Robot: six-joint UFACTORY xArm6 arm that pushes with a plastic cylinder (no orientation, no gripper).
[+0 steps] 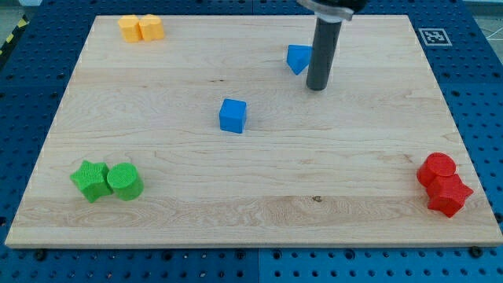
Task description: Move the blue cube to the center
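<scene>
Nearest the board's [251,228] bottom edge, toward the bottom-left corner, sit a green star-shaped block [90,180] and a green cylinder [124,181], touching each other. In the bottom-right corner a red cylinder [437,170] and a red star-shaped block [450,194] are pressed together close to the right edge. Farther in, the blue cube [233,115] rests alone near the middle of the board, slightly toward the left. Beyond it, toward the top edge, my tip [317,87] stands on the wood just right of a blue wedge-shaped block [298,59]; I carry nothing, being a bare rod, well apart from the cube. In the top-left corner two yellow blocks [141,27] sit side by side, touching.
</scene>
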